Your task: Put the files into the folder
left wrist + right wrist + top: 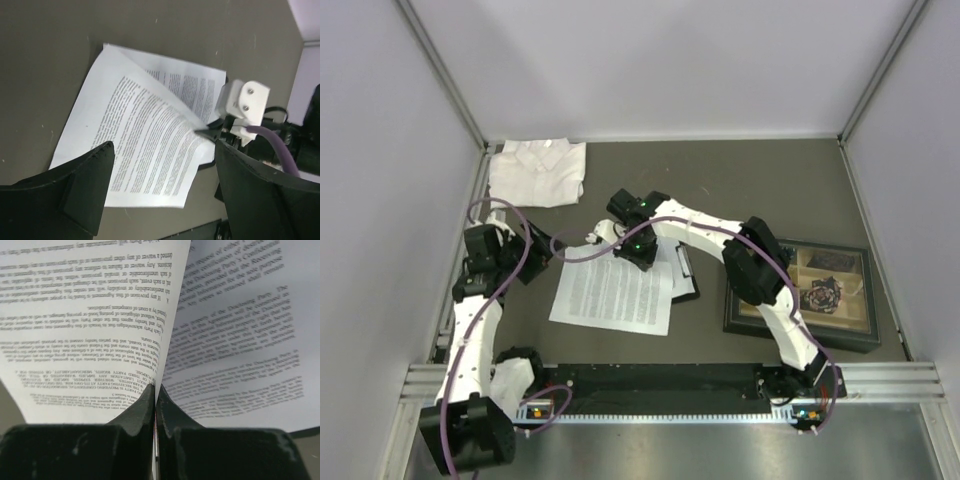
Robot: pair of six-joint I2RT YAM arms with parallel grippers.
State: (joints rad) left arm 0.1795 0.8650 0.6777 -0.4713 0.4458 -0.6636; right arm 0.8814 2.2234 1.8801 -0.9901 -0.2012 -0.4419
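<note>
The files [612,294] are white sheets of dense black text lying mid-table, overlapping the black folder [686,278], whose silver clip [682,262] shows at their right edge. My right gripper [638,250] is shut on the edge of the top sheet [85,315] and lifts it off the sheet below [240,340]; the pinch point [156,390] is at the paper's edge. In the left wrist view the top sheet [150,145] curls up toward the right gripper's tip [207,131]. My left gripper [544,252] hovers open just left of the papers, its fingers [85,185] apart and empty.
A folded white shirt [538,170] lies at the back left. A dark-framed compartment tray [802,292] of small items sits at the right. The black mounting rail [660,385] runs along the near edge. Grey walls close in on both sides.
</note>
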